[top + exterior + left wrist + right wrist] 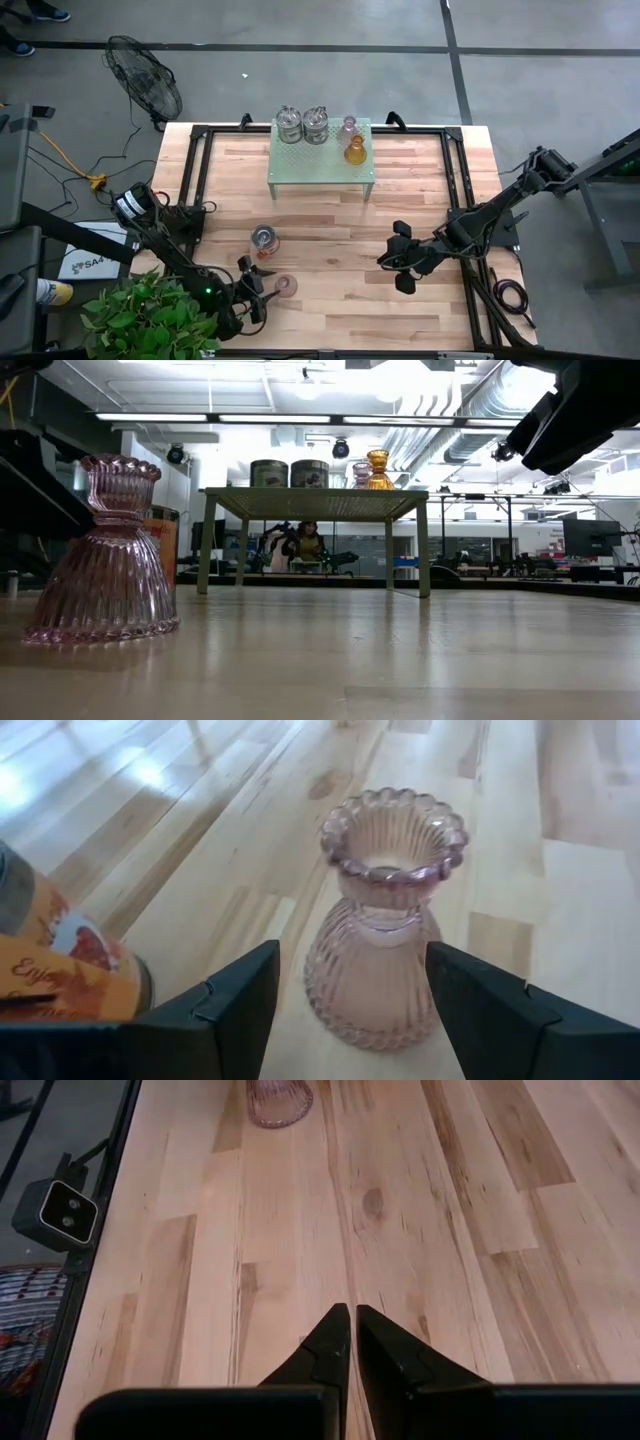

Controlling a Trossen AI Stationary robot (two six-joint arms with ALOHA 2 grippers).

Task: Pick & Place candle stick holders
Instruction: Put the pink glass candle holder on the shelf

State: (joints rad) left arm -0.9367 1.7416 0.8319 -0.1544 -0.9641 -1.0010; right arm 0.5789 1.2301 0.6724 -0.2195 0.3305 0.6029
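A pale pink bell-shaped holder (385,920) stands upright on its wide base on the wooden table near the front edge (286,286), and it also shows in the low view (105,555). My left gripper (350,960) is open, with one finger on either side of the holder and a gap showing. A clear-silvery jar-like holder with an orange label (264,240) stands just beyond it. Two clear jars (301,124), a pink holder (349,127) and an amber holder (355,150) stand on the green shelf (320,165). My right gripper (352,1330) is shut and empty over the table's right half (400,262).
The green perforated shelf stands on four legs at the table's far middle (315,502). Black frame rails (190,190) run along the table's left, right and far edges. A potted plant (150,315) sits at the near left corner and a fan (145,80) beyond the far left corner.
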